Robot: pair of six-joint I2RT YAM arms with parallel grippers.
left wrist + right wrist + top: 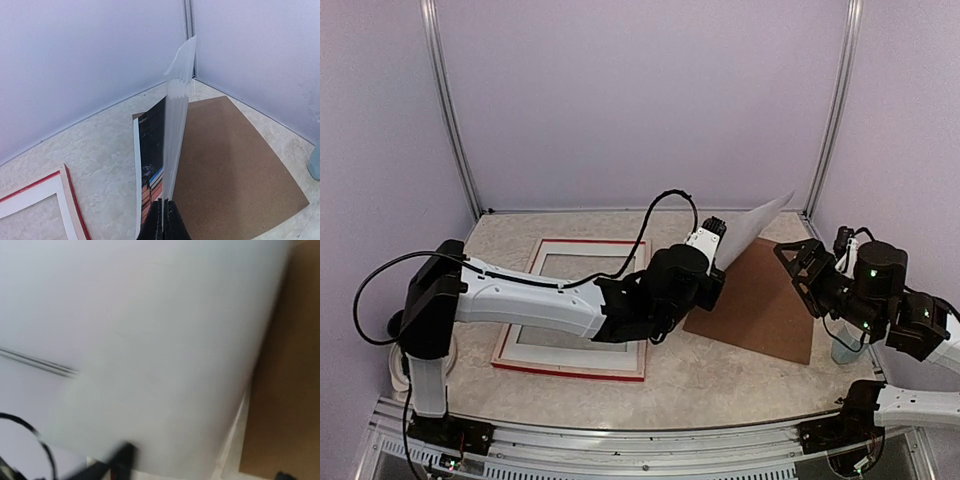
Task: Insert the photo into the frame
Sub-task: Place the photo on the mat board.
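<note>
My left gripper (pixel 712 232) is shut on the bottom edge of the photo (pixel 752 222) and holds it upright above the brown backing board (pixel 760 300). In the left wrist view the photo (pixel 152 160) stands edge-on, dark print with stacked books on its left face, white back on its right. The closed fingertips (pixel 159 222) pinch it. The red-edged frame (pixel 570 371) lies flat at the left with a white mat inside. My right gripper (pixel 798 258) is open just right of the photo. The photo's white back (pixel 150 340) fills the blurred right wrist view above one black finger (pixel 122 456).
The backing board (pixel 235 170) lies near the back right corner, and shows again as a brown strip (pixel 287 380). A frame corner (pixel 74 212) sits at the lower left of the left wrist view. A pale blue object (pixel 315 160) stands by the right wall. Lilac walls enclose the table.
</note>
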